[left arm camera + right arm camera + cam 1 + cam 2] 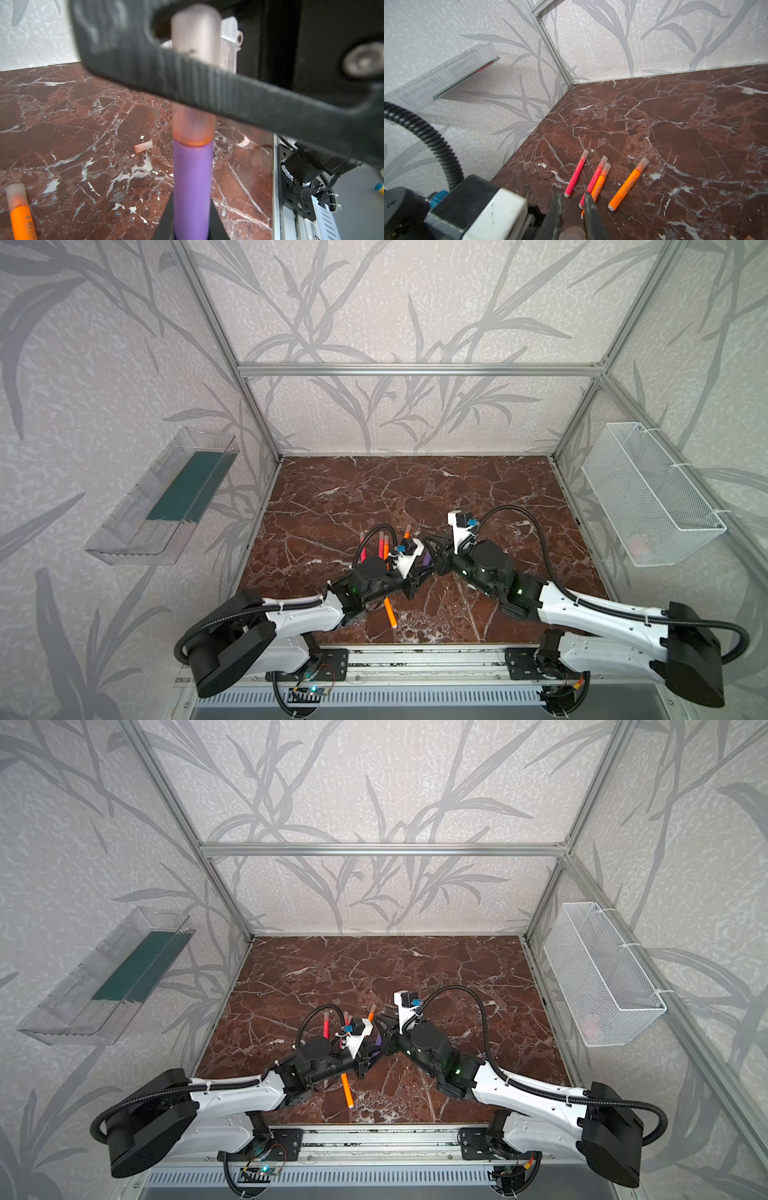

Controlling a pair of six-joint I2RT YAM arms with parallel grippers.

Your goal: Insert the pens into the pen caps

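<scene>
Clamping left gripper (420, 570), top view: purple pen (426, 559) is held, lower centre.
Cap (193, 126), left wrist view: set over pen tip, centre; could be jammed if skewed.
Right gripper (573, 199), right wrist view: closed on cap, bottom edge; capped pens (626, 187) nearby could be swept.

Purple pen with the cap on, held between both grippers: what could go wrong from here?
1. The right gripper is shut on the cap seated on the purple pen in the left gripper; retreating without opening could pull it off.
2. The left arm hangs over an orange pen; lowering could knock it.
3. The loose cap nearby could roll if bumped.
</scene>
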